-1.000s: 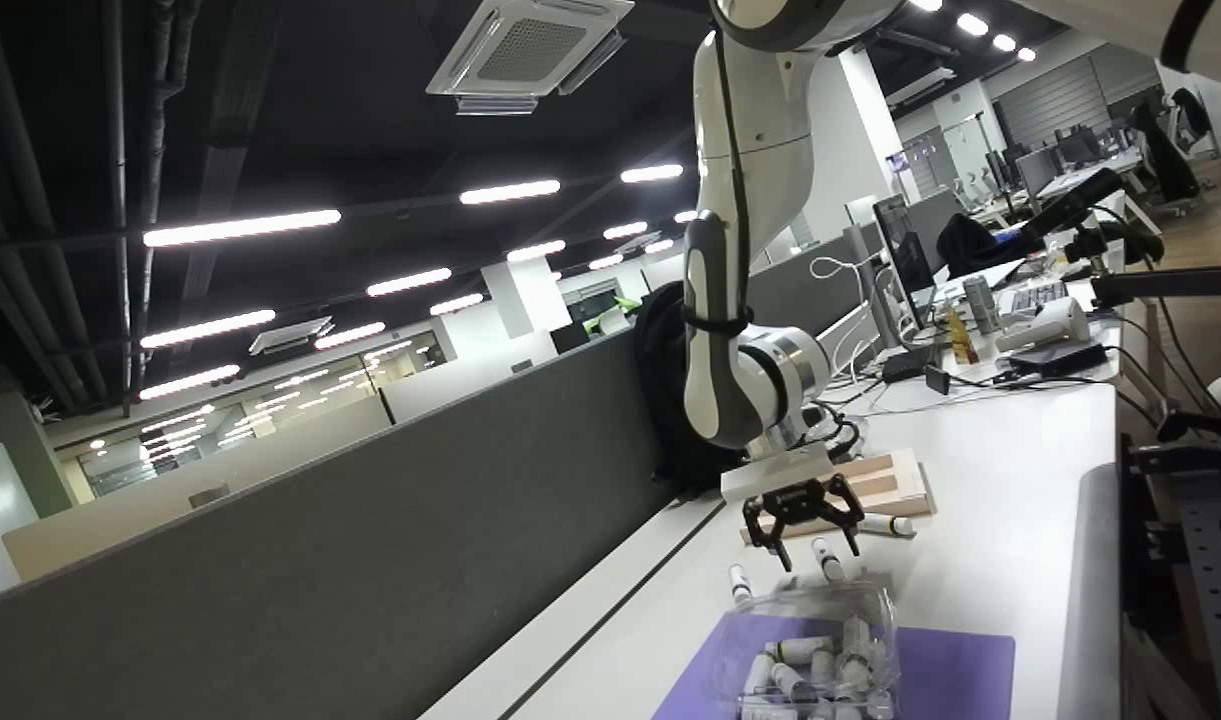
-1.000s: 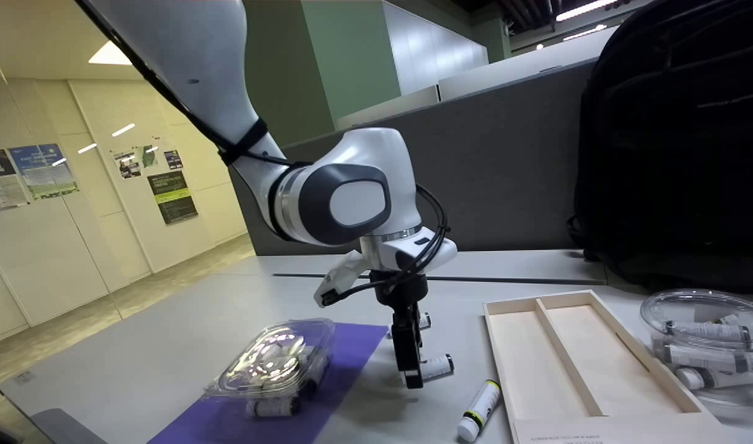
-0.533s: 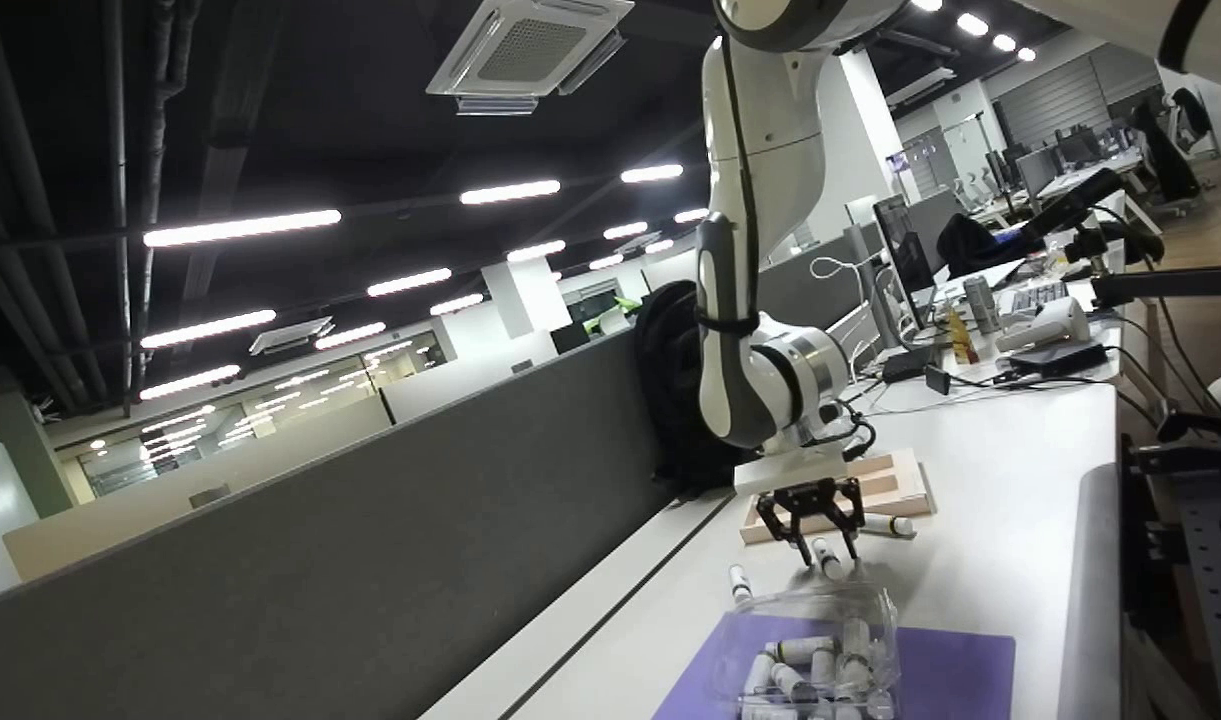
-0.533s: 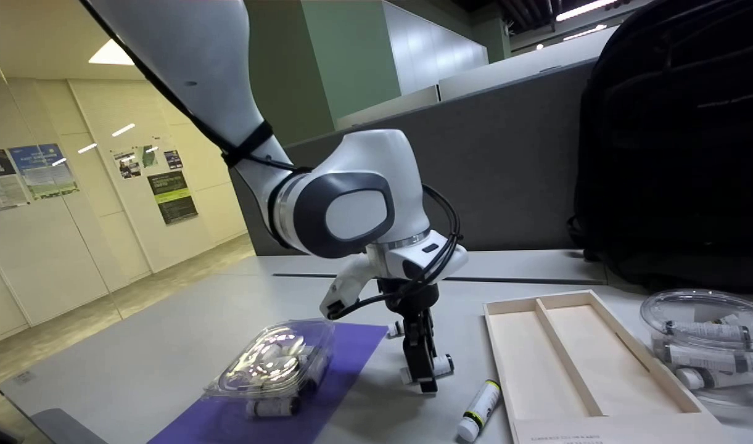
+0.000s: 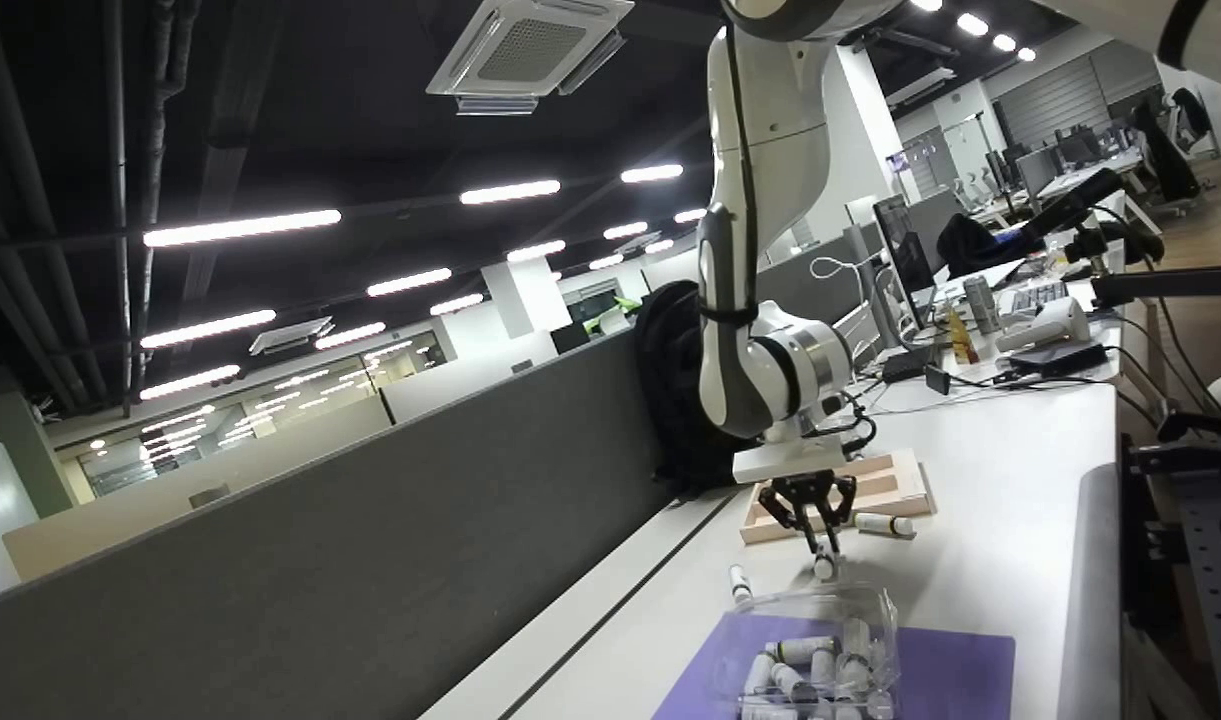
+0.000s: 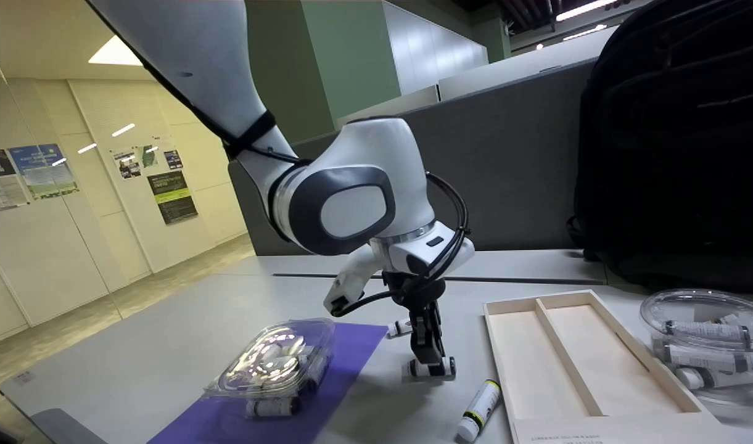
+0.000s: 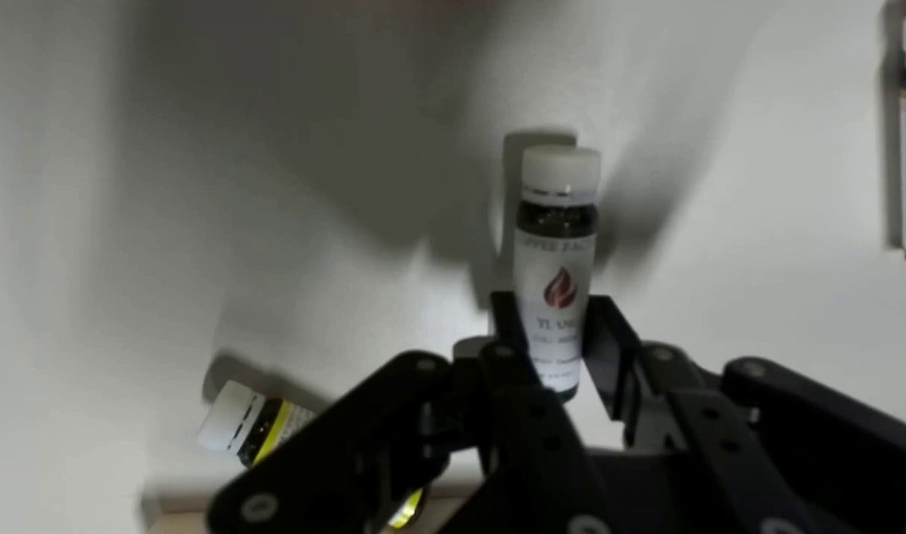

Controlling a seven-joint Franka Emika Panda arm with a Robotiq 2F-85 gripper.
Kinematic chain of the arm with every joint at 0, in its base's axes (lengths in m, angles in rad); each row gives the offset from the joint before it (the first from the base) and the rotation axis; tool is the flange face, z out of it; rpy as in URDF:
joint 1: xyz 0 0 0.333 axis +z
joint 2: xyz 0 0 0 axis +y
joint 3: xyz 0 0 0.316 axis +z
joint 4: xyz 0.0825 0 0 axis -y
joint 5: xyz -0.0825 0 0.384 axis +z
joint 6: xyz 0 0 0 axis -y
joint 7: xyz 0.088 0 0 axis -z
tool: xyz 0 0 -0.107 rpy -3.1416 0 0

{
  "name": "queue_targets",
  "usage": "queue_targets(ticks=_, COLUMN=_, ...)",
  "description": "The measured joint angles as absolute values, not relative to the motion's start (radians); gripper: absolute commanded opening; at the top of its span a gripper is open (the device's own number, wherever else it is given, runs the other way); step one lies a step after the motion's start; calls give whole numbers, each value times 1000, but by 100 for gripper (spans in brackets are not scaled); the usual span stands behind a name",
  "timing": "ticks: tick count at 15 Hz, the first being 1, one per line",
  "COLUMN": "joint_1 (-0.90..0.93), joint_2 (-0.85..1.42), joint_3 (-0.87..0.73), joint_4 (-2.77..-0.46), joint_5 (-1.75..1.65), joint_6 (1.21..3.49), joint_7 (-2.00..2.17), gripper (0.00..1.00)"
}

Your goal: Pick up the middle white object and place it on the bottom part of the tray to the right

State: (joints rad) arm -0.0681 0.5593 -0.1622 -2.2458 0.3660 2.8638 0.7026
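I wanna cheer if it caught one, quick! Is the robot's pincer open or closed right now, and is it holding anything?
Pincer: closed, holding the middle bottle.

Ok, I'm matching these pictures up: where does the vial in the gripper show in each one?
In an exterior view: gripped vial low, right of centre, above the purple mat.
In an exterior view: gripped vial low, slightly right of centre, between purple mat and tray.
Wrist view: gripped vial right of centre, cap toward the top, in the gripper.
Shared landmark: the loose yellow-banded vial near the tray, visible in all three views.
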Motion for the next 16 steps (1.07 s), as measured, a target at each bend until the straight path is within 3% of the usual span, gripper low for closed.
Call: queue_targets(ticks=16, joint_1=-235, joint_2=431, joint_3=-233, joint_4=-2218, joint_5=489, joint_6=2816, joint_7=703, gripper=7)
